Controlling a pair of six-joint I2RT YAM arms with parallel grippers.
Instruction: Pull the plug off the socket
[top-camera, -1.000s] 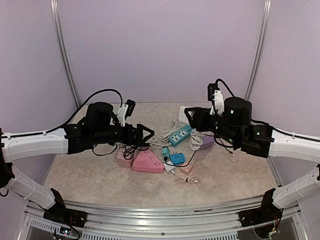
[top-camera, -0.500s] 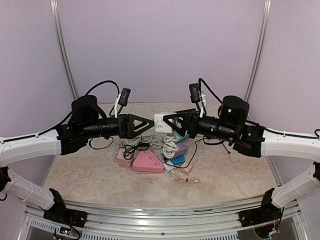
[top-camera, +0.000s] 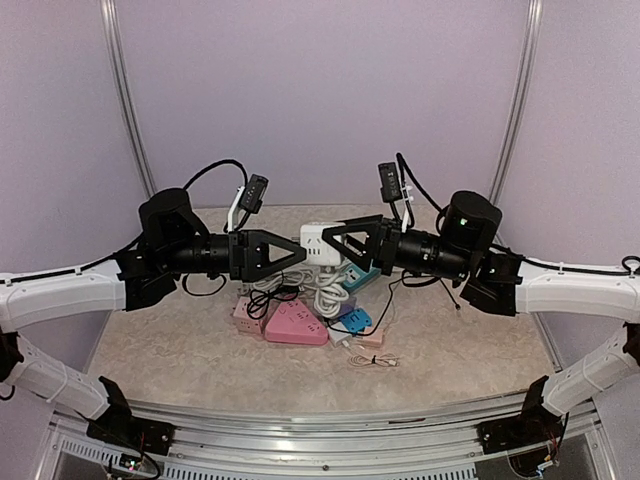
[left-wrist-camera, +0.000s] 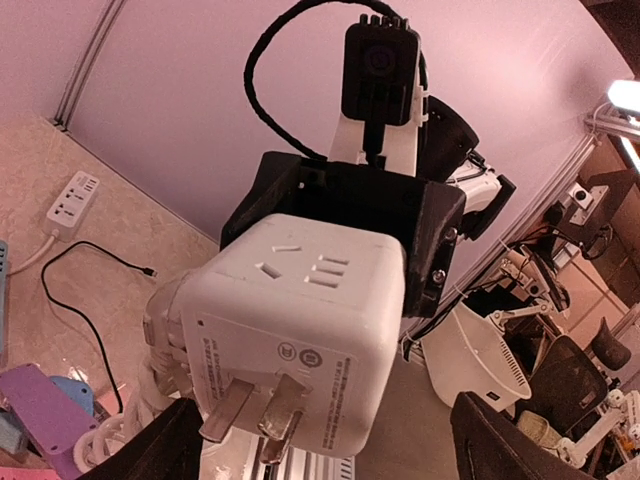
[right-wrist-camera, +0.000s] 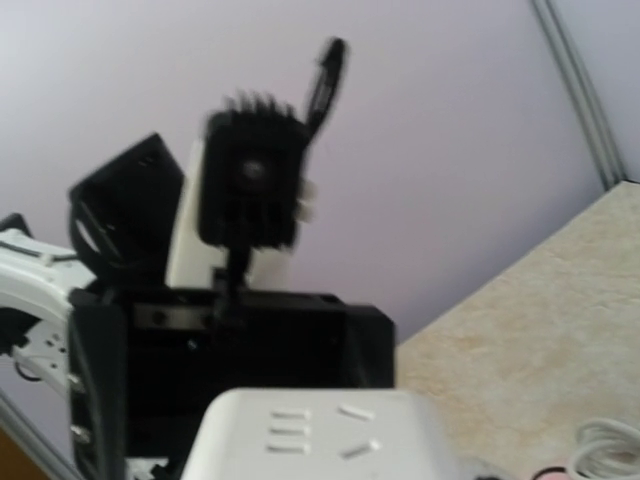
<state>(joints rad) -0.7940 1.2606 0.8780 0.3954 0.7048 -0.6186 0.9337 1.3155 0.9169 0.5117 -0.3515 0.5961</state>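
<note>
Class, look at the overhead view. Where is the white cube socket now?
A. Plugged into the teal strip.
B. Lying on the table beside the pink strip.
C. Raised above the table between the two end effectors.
C: the white cube socket sits well above the table, between the left end effector and the right end effector, its prongs bare.

Raised above table: white cube socket, between left gripper and right gripper. Beneath: pink power strip, blue adapter, coiled white cable.
</note>
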